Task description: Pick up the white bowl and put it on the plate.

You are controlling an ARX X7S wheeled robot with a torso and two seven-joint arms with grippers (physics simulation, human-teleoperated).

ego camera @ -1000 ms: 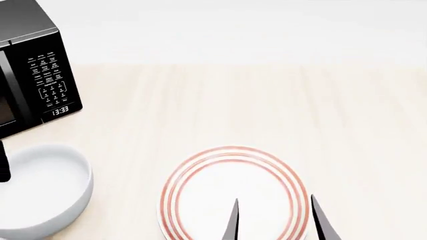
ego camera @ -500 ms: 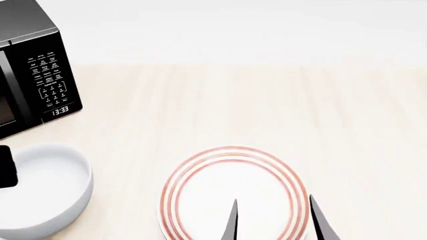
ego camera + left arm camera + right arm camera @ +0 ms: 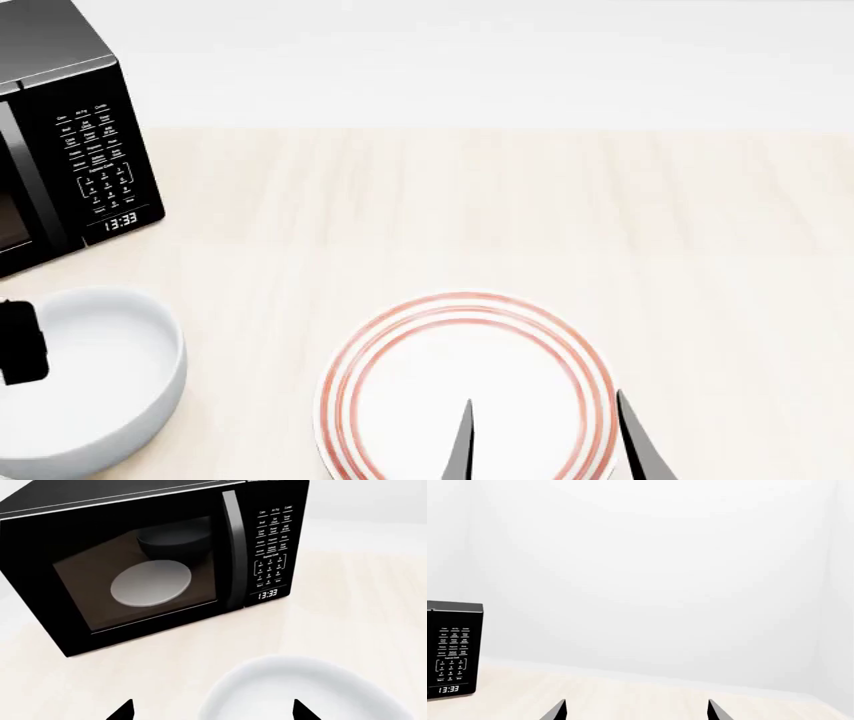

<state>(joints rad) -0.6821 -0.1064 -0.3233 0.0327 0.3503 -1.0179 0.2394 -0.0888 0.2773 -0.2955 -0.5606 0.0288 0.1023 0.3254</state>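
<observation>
The white bowl sits at the near left of the table, in front of the microwave. The red-ringed plate lies to its right, near the table's front. Only one black finger of my left gripper shows in the head view, over the bowl's left side. In the left wrist view my left gripper is open. The bowl has its left rim between the two fingertips. My right gripper is open over the plate's near right part, with nothing in it. The right wrist view shows it pointing at the wall.
A black microwave with its door closed stands at the far left, just behind the bowl; it also shows in the wrist views. A pale disc shows through its door. A white wall runs along the light wooden table's far edge.
The left gripper's finger has slid rightward and nearer, further over the bowl's left side. The right gripper, bowl and plate have stayed put.
</observation>
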